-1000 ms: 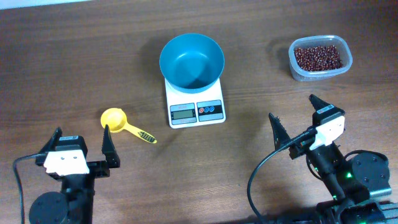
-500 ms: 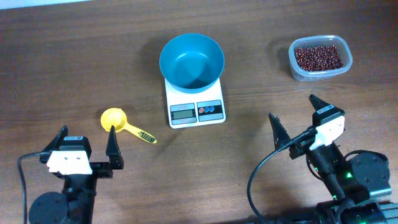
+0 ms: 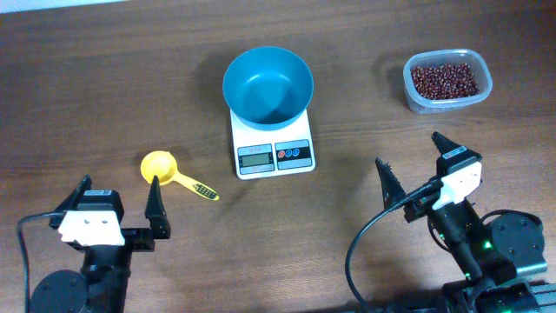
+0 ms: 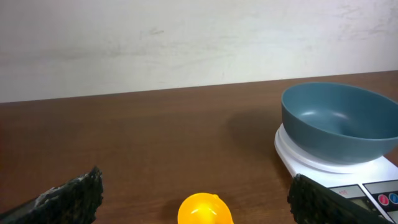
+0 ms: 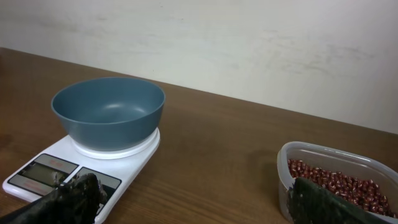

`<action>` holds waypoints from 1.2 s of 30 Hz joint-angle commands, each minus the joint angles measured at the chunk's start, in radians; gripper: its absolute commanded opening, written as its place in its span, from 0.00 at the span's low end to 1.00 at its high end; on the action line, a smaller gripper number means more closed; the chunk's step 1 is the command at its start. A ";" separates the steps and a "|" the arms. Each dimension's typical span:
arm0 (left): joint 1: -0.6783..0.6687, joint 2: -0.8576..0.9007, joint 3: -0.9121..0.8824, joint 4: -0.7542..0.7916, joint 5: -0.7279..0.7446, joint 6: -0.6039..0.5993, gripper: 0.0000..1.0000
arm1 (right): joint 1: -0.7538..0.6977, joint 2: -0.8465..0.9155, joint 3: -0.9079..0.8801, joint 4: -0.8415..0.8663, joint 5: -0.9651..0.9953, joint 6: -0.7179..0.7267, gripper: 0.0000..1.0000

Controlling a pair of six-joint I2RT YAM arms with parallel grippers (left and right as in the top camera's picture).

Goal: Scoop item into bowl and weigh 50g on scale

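Observation:
The teal-blue bowl point(image 3: 268, 83) stands empty on the white scale point(image 3: 273, 153) at the table's middle; both show in the left wrist view point(image 4: 339, 121) and the right wrist view point(image 5: 108, 111). The red-brown beans point(image 3: 444, 80) fill a clear tub point(image 3: 447, 103) at the far right, also in the right wrist view point(image 5: 336, 182). A yellow scoop point(image 3: 172, 172) lies left of the scale, its cup in the left wrist view point(image 4: 204, 210). My left gripper point(image 3: 117, 204) is open and empty just near of the scoop. My right gripper point(image 3: 413, 167) is open and empty near the front right.
The table is dark brown wood. A pale wall runs behind its far edge in both wrist views. Black cables loop beside each arm base at the front edge.
My left gripper has shifted slightly, edging up toward the scoop and back a little. The right arm, bowl, scale and beans have not moved.

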 commanded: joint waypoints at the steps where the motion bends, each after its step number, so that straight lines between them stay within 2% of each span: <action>1: 0.006 -0.002 0.023 -0.002 0.018 -0.006 0.99 | 0.008 -0.009 -0.006 -0.004 -0.002 0.001 0.99; 20: 0.006 -0.002 0.024 -0.009 0.018 -0.006 0.99 | 0.008 -0.009 -0.006 -0.004 -0.002 0.001 0.99; 25: 0.006 -0.002 0.078 -0.088 0.014 -0.006 0.99 | 0.008 -0.009 -0.006 -0.004 -0.002 0.001 0.99; 36: 0.006 -0.002 0.159 -0.107 0.014 -0.018 0.99 | 0.008 -0.009 -0.006 -0.004 -0.002 0.001 0.99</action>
